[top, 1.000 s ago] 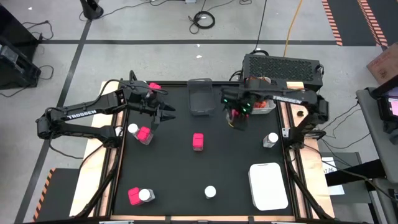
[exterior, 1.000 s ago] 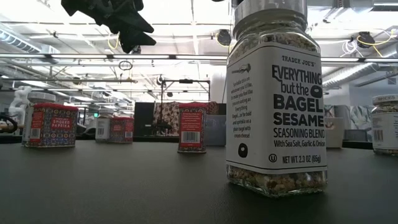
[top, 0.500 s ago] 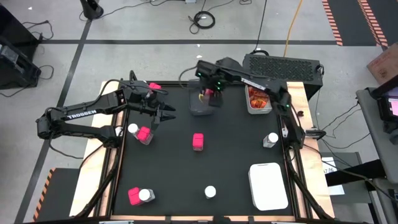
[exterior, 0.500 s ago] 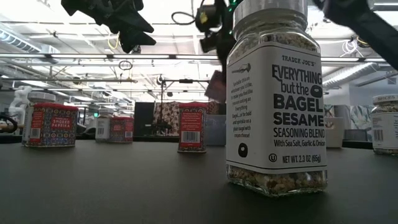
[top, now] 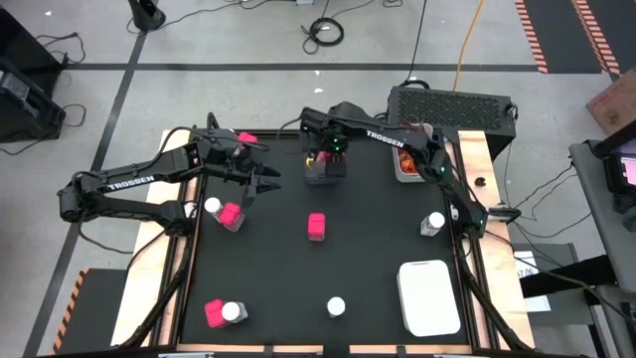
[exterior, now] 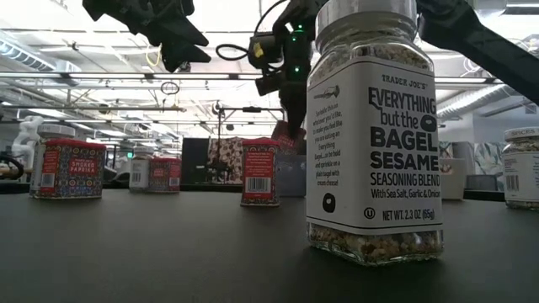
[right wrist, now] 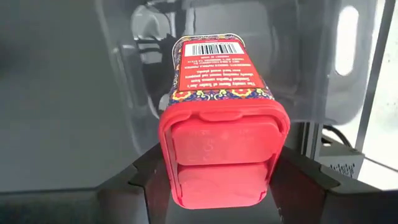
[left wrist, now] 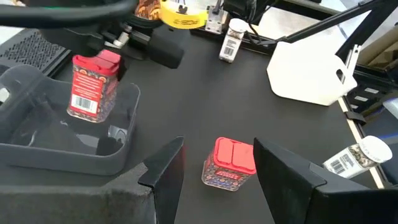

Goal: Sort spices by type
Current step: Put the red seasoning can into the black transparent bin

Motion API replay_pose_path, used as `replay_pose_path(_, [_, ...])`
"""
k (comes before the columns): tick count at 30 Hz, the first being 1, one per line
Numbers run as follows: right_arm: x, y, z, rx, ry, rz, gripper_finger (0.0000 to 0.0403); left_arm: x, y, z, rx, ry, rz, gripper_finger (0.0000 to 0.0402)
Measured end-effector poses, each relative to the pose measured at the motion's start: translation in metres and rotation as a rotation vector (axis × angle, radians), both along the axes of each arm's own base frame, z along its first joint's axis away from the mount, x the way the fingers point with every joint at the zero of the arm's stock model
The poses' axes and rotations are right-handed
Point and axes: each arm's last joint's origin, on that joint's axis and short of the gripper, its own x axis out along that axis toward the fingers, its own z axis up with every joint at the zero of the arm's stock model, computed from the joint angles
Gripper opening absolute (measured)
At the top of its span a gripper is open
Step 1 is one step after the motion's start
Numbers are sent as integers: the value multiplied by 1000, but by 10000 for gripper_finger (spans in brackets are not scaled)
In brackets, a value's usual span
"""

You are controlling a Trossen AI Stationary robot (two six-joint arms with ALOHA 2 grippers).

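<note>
Right gripper (right wrist: 217, 180) holds a red-lidded paprika tin (right wrist: 217, 124) over the dark grey tray (top: 324, 171).
Left gripper (left wrist: 214, 162) hovers wide open above another red tin (left wrist: 229, 163).

left hand (top: 260, 186) open, raised; right hand (top: 320, 159) closed, arm outstretched

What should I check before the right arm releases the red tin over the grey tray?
1. Right gripper fingers clamped on the red tin: ok.
2. Tin over the grey tray: ok.
3. Tin resting on the tray floor: cannot tell.
4. Tin upright in the left wrist view: ok.
5. Left gripper open and off to the side of the tray: ok.
6. Other red tin at table centre outside the drop spot: ok.
</note>
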Motion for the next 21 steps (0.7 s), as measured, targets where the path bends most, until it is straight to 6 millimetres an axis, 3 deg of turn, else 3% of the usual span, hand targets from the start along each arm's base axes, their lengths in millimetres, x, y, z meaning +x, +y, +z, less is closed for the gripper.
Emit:
replay_pose_path(5, [5,4,-2,-7,-12,27,210,0,0,0,4,-1,-1,194])
replay_pose_path(12, [12,3,-24,18,36,19,210,0,0,0,4,0,-1,194])
replay_pose_path(21, [13,4,-31,55,52,30,216,0,0,0,4,0,0,194])
